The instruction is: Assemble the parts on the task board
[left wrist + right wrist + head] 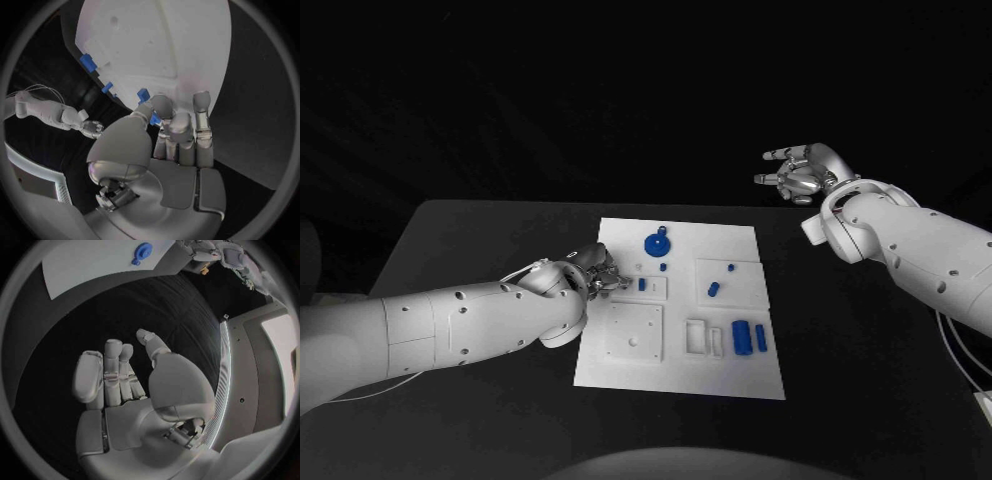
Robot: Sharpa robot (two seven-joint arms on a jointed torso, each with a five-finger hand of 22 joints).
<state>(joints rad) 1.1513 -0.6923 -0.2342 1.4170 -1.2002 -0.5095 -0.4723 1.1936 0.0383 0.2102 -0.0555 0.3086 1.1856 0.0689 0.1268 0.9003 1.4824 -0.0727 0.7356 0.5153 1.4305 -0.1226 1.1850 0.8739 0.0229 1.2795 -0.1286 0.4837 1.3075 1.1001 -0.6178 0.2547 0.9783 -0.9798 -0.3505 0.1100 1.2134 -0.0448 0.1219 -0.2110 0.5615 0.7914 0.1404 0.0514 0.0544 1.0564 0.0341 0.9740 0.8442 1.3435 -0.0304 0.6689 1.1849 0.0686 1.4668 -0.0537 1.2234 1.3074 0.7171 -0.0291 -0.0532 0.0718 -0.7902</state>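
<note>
Left hand sits closed at the small white block's edge on the task board (733, 375), plain from the head; right hand (799, 172) hangs spread, holding nothing.

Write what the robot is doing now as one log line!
left hand: closed at edge of small white block on task board | right hand: open, raised off board

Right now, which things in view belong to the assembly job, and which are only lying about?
For the job:
- task board
- blue parts on it, such as the round part
- left hand, closed at the small white block's edge

Not in use:
- right hand, raised beyond the table, holding nothing
</note>
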